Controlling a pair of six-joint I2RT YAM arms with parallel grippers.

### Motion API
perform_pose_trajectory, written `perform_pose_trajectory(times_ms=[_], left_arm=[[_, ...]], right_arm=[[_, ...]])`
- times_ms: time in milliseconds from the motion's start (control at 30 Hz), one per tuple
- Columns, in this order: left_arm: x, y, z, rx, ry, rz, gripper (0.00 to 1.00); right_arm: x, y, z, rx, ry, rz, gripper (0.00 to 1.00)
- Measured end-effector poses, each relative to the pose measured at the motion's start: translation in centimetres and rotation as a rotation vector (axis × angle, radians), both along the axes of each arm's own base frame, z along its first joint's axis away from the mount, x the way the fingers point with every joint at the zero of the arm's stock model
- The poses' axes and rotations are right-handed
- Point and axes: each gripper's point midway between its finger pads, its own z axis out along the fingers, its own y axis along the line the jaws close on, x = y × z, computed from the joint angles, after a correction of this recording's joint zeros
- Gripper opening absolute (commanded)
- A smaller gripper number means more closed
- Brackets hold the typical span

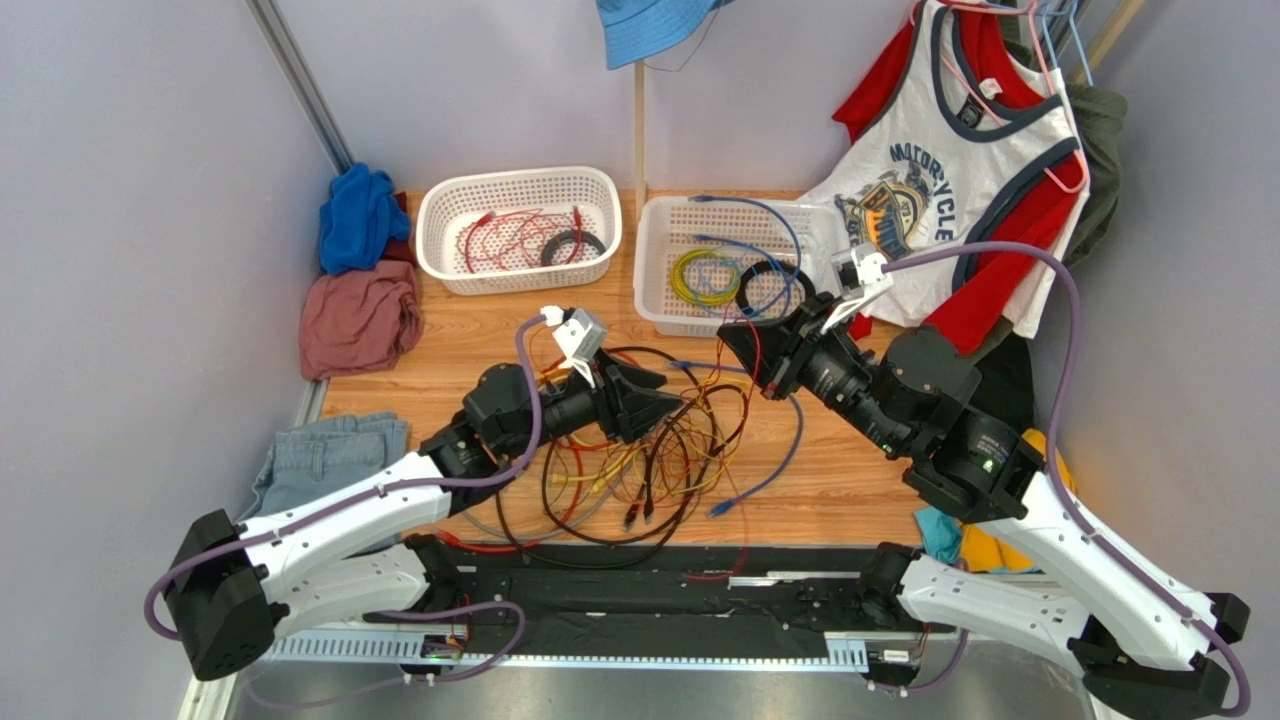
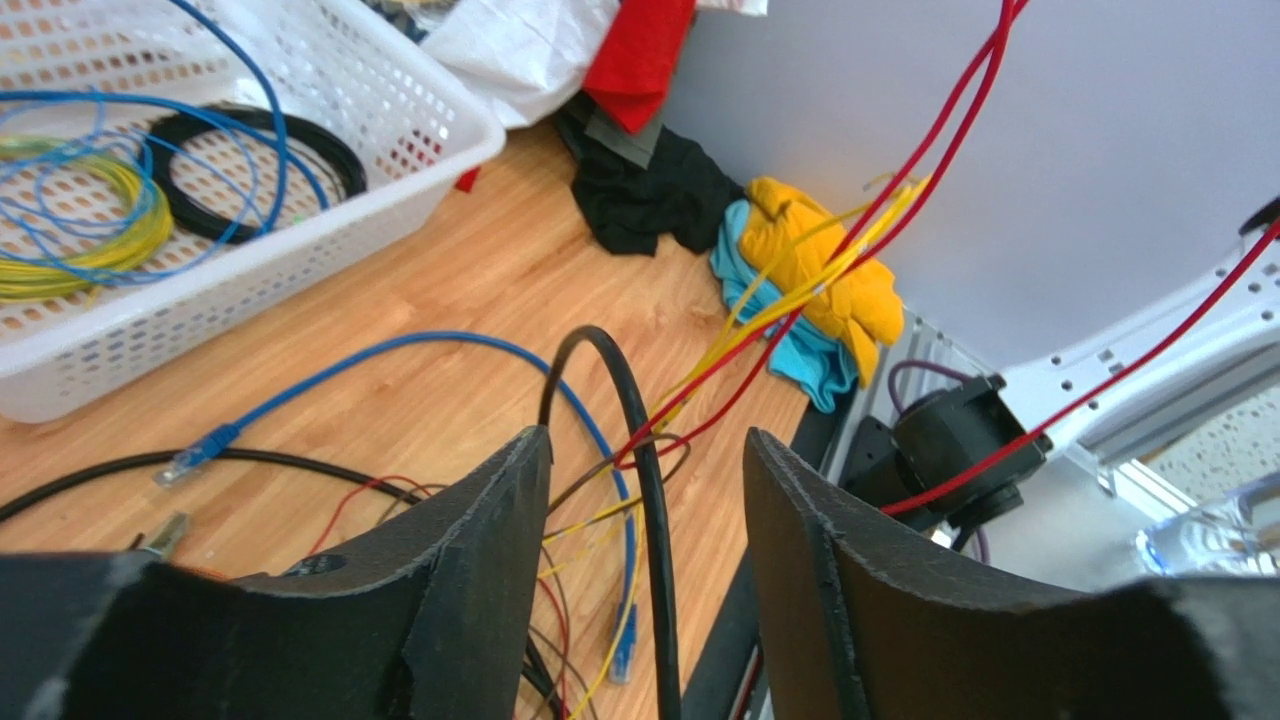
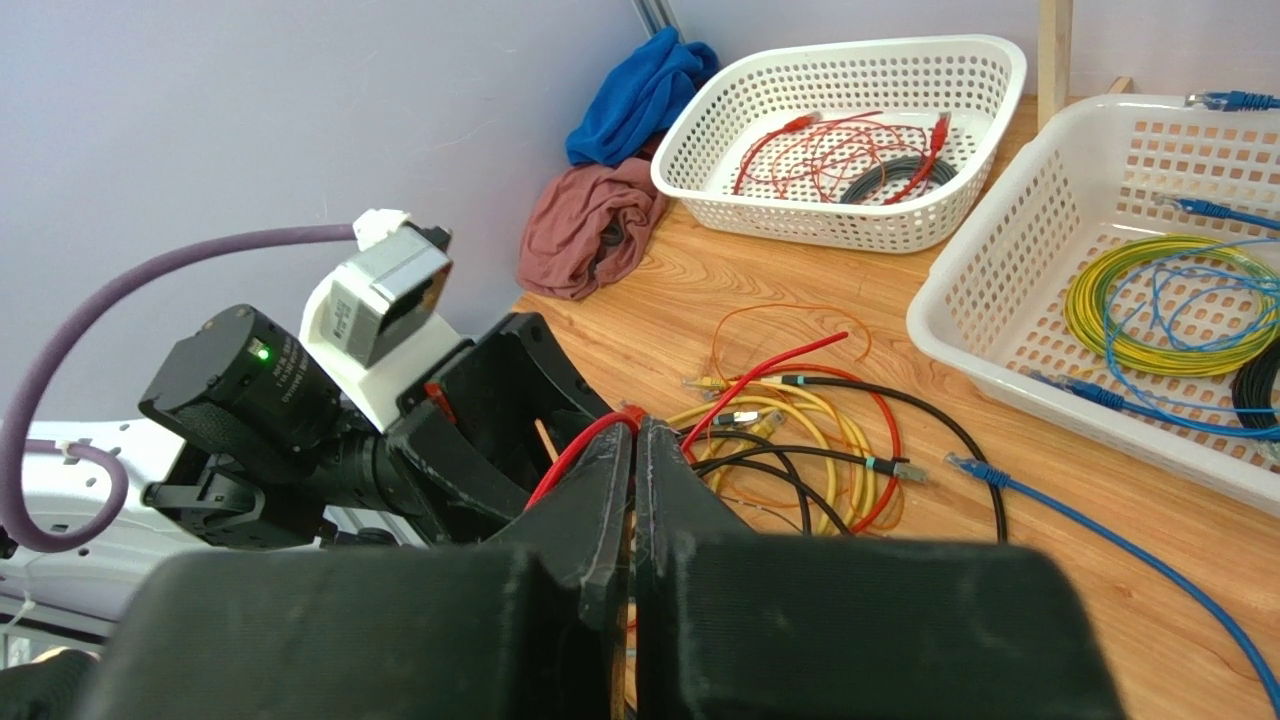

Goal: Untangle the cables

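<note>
Top view, cables (image 1: 649, 477): loose heap mid-table (image 1: 857, 480), between the two arms, on the near side of the white baskets (image 1: 436, 225). Loops sprawl every way, with no single axis.
Left wrist view, left gripper (image 2: 643, 450): jaws partly apart, clamping nothing. A black cable (image 2: 649, 518) stands in the gap, running near to far.
Left wrist view, raised strands: red cable (image 2: 962, 90) and yellow ones climb slantwise from the heap to the upper right, taut.
Right wrist view, right gripper (image 3: 633, 438): jaws pressed together on the red cable, with yellow beside it. Strands trail down to the heap.
</note>
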Motion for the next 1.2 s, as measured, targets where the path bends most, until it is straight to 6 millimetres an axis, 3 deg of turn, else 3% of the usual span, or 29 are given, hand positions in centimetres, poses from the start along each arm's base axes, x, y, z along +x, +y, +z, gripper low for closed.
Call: perform_pose_trajectory(times_ms=[167,233,267,300,367,533,667,933,1067,1200], left_arm=[[-0.8,-1.1,-2.6,0.052,0.039,-0.058,0.62],[-1.1,-1.8,-4.0,0.082,0.063,-0.083,0.58],[-1.2,-2.0,-4.5,0.094,0.073,-0.092,0.49],[-1.4,-2.3,-5.2,0.11,0.084,-0.103,0.24],[-1.5,-2.7,-6.4,0.132,0.111,-0.114,0.0],[-0.9,-2.8,-7.5,0.162,0.116,-0.084,0.0],[0.3,-2.5,-8.5,0.18,0.14,-0.016,0.0],[2.5,-0.3,-15.1,0.327,0.338,0.185,0.0],[3.3,2.1,-19.0,0.4,0.463,0.288,0.0],[3.5,4.9,-23.5,0.484,0.592,0.375,0.0]], right_arm=[[-0.1,0.0,0.1,0.002,-0.001,0.004,0.0],[-0.1,0.0,0.1,0.002,-0.002,0.006,0.0],[-0.1,0.0,0.2,0.002,-0.002,0.006,0.0],[-0.1,0.0,0.2,0.002,-0.002,0.006,0.0],[-0.1,0.0,0.6,0.007,-0.007,0.007,0.0],[-0.3,-0.3,1.0,-0.022,0.0,0.007,0.0],[-0.5,-0.9,3.0,-0.033,-0.029,0.003,0.0],[-1.0,-3.8,9.2,0.033,-0.145,-0.073,0.0],[-1.2,-5.7,12.4,0.081,-0.209,-0.126,0.0],[-2.1,-7.8,16.9,0.163,-0.294,-0.166,0.0]])
